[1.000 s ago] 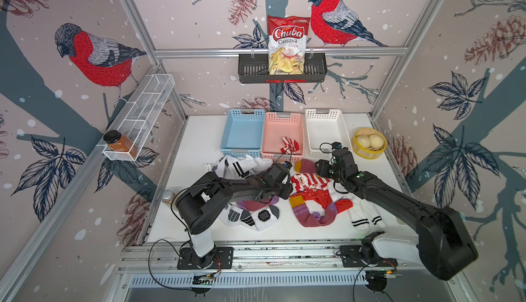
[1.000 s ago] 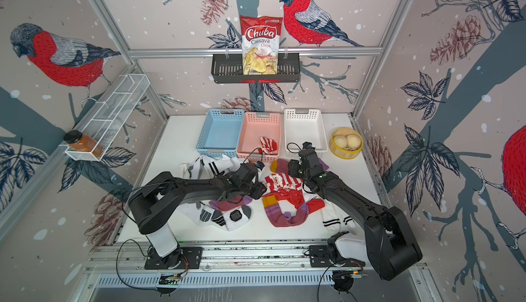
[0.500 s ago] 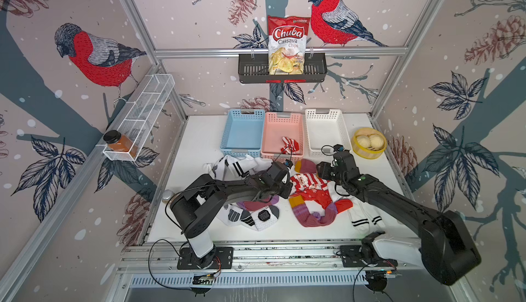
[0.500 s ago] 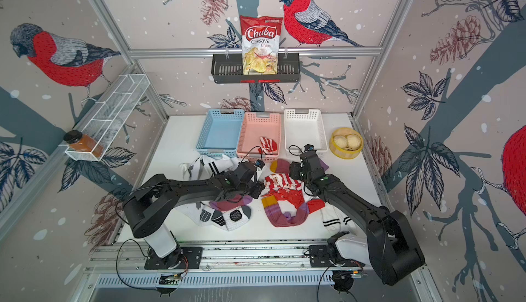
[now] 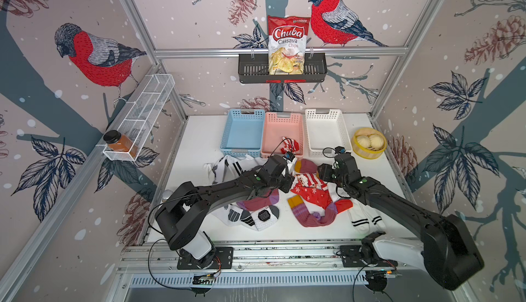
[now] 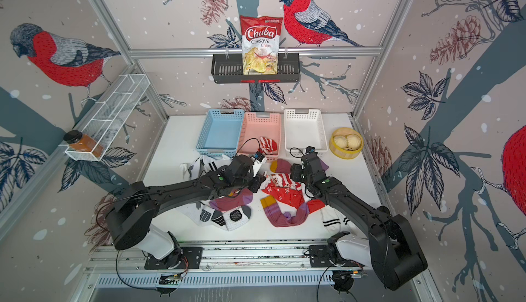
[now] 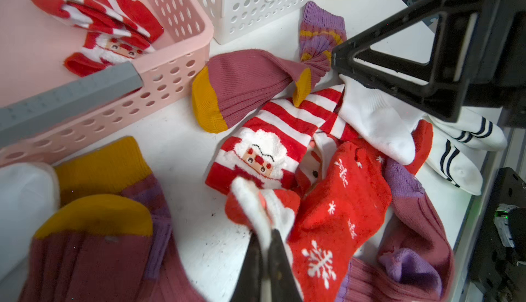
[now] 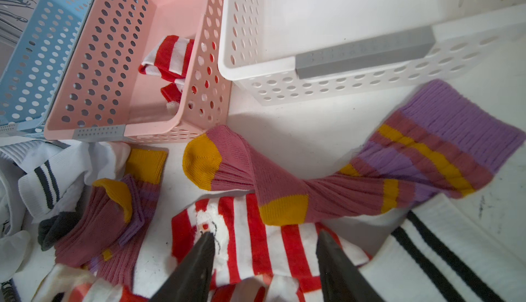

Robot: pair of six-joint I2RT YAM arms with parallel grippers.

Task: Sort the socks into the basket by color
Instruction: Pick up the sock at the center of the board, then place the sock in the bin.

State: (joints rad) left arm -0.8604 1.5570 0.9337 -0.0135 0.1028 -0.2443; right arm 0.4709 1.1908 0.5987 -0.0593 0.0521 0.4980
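The left end effector (image 7: 263, 231) pinches the fluffy white edge of a red-and-white sock (image 7: 286, 201) in the heap of socks (image 5: 310, 218) on the bench (image 5: 196, 149). The right end effector (image 8: 264, 246) stands spread over a striped Santa sock (image 8: 250, 229), perhaps touching it. Another red-striped sock (image 5: 290, 145) lies in the pink basket (image 5: 283, 114).

The red cloth sock with a white cuff (image 7: 250, 201) looks fleecy and fuzzy, the maroon sock with a mustard toe (image 7: 244, 84) is ribbed knit, the pink perforated basket (image 7: 182, 58) is smooth, faintly glossy plastic, and the white worktop (image 7: 176, 144) seems matt and lightly scuffed.
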